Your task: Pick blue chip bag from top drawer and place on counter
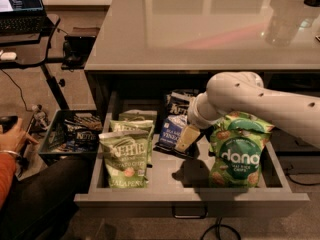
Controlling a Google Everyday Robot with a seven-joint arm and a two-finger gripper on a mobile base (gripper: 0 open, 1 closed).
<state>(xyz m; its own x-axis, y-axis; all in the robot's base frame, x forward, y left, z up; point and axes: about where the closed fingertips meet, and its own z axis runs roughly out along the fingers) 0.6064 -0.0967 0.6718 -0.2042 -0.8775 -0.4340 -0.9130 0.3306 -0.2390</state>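
The blue chip bag (173,120) leans upright at the back middle of the open top drawer (190,199), its white lettering partly showing. My gripper (185,139) reaches in from the right on the white arm and sits right in front of the bag's lower right part, touching or just in front of it. It hides the bag's right edge. The counter (200,29) is the glossy grey-beige top above the drawer.
Two light green Kettle bags (127,156) stand at the drawer's left. A green dang bag (237,154) stands at its right, under my arm. A floor bin (70,134) with dark bags, a person's hand (10,134) and a laptop desk (20,9) are at left.
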